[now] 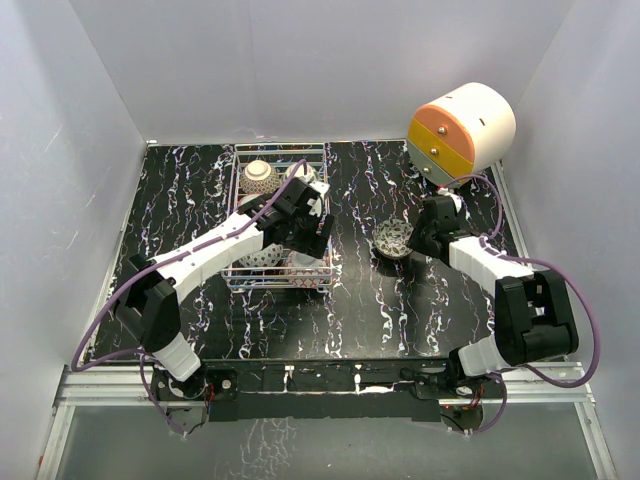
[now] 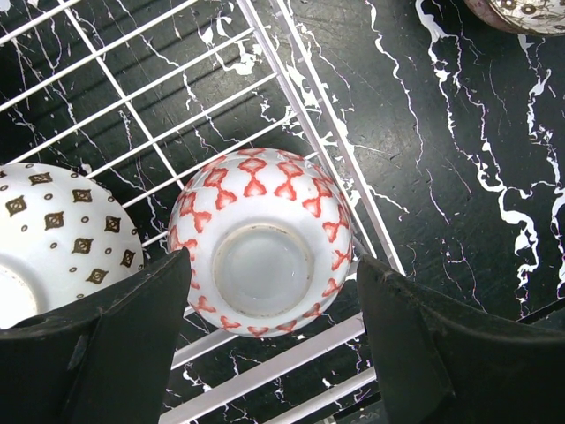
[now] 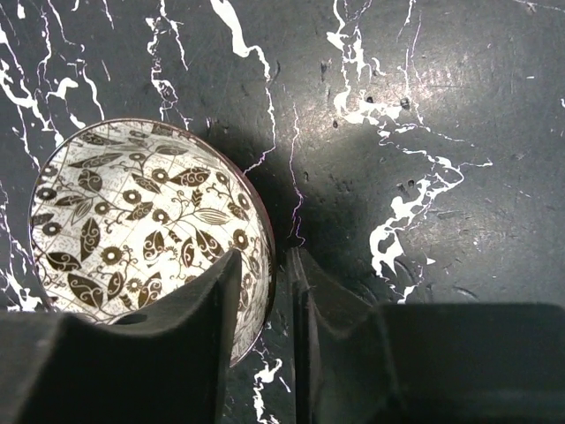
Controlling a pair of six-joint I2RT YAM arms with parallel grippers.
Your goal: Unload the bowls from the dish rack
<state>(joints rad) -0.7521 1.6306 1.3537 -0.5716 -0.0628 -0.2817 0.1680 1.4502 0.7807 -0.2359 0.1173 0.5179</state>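
From above, one rack sits on the black marbled table, and one drawer unit stands at the far right. Two bowls show at the rack's far end: a pale bowl turned foot-up and a second bowl half covered by the left arm. Patterned bits peek out below the arm at the near end, but how many bowls they make I cannot tell. The left gripper hangs over the rack. One leaf bowl stands on the table right of the rack, with the right gripper at its rim. In the left wrist view, the left gripper stands wide open astride one upside-down red bowl on the rack's wires. One dotted bowl beside it is cut off at the left, and the leaf bowl's edge just shows in the top corner. In the right wrist view, the right gripper straddles the leaf bowl's rim, one finger inside and one outside. The jaws are nearly closed, but I cannot tell whether they pinch it.
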